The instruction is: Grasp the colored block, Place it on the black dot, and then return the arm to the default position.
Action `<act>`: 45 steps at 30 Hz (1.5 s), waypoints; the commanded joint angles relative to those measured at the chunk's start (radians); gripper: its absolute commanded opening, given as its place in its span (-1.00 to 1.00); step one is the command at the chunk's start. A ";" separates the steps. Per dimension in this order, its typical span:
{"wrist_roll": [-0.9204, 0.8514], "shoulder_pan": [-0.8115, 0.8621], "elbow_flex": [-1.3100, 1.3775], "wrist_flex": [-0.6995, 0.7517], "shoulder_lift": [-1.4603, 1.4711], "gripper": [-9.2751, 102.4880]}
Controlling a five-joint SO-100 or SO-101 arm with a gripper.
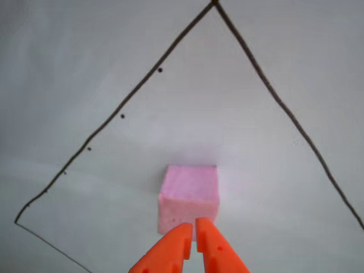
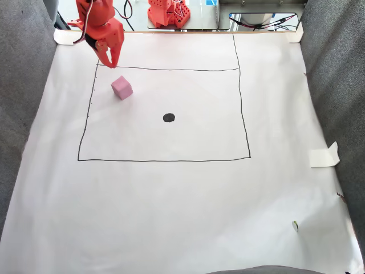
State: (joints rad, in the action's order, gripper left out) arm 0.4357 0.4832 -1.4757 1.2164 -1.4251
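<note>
The colored block [image 2: 121, 88], a pale pink cube, rests on white paper inside the drawn rectangle, near its upper left corner in the fixed view. The black dot [image 2: 169, 117] lies to the block's lower right, well apart from it. My orange gripper [image 2: 112, 64] hangs just above and left of the block, tips pointing down toward it. In the other view the colored block [image 1: 189, 196] sits right in front of the gripper [image 1: 193, 226]. The two pointed jaws stand nearly together with only a thin slit, and nothing is between them. The arm [image 2: 100, 25] reaches in from the top left.
Thin black lines [image 2: 165, 160] mark a rectangle on the paper, and small specks [image 1: 122, 116] run beside one line. Grey fabric [image 2: 23, 114] borders both sides. Another orange device [image 2: 168, 12] and cables sit beyond the top edge. A tape piece [image 2: 324, 156] lies at the right.
</note>
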 commanded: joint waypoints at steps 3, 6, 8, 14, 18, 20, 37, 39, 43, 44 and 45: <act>0.006 -0.023 0.123 0.041 0.008 -0.84; 0.034 -0.046 0.179 0.091 0.026 -0.84; 0.051 -0.060 0.207 0.112 0.032 -0.84; 0.092 -0.089 0.218 0.124 0.051 -0.84; 0.115 -0.092 0.207 0.121 0.058 -0.84; 0.123 -0.094 0.196 0.117 0.061 -0.84; 0.094 -0.094 0.063 0.011 0.069 -0.57; 0.083 -0.089 0.063 0.017 0.066 -0.49; 0.066 -0.084 0.061 0.029 0.067 -0.37; 0.063 -0.084 0.060 0.032 0.067 -0.35; 0.058 -0.083 0.058 0.037 0.067 -0.32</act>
State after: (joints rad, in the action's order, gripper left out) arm 0.5062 0.3942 -1.4189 1.2456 -1.3376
